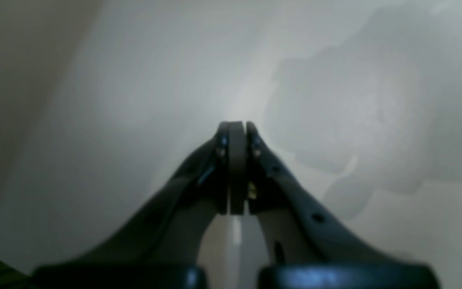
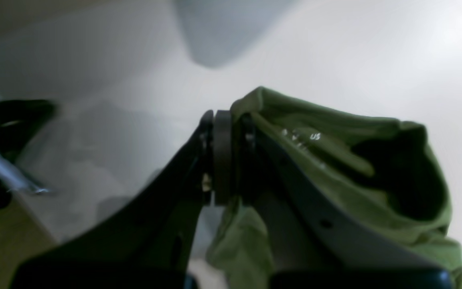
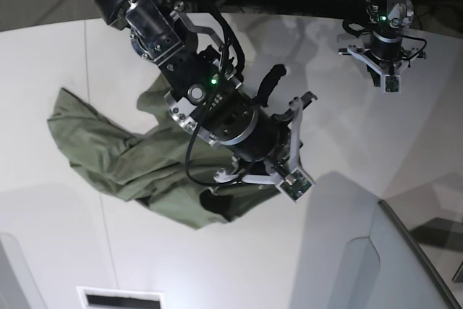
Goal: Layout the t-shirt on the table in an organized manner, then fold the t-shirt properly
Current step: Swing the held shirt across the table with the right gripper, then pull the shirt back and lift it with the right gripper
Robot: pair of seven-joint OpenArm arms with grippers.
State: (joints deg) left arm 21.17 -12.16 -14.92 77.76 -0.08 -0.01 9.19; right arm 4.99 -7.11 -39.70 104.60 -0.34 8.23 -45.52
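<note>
Left wrist view, left hand (image 1: pixel 237 132) pressed together over bare white desk (image 1: pixel 114 100), right wrist view, right hand (image 2: pixel 227 120) clamped on bunched green t-shirt (image 2: pixel 335 160), base view, t-shirt (image 3: pixel 116 157) crumpled on desk's left (image 3: pixel 43 236), under right arm.

White neck print on the t-shirt (image 2: pixel 335 160) is too blurred to read.

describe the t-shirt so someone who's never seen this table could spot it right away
On the big white table, look left of centre, under the large right arm. The t-shirt lies there crumpled, one edge pinched in the right gripper. It is the only soft olive-green thing among white surfaces and black metal.
</note>
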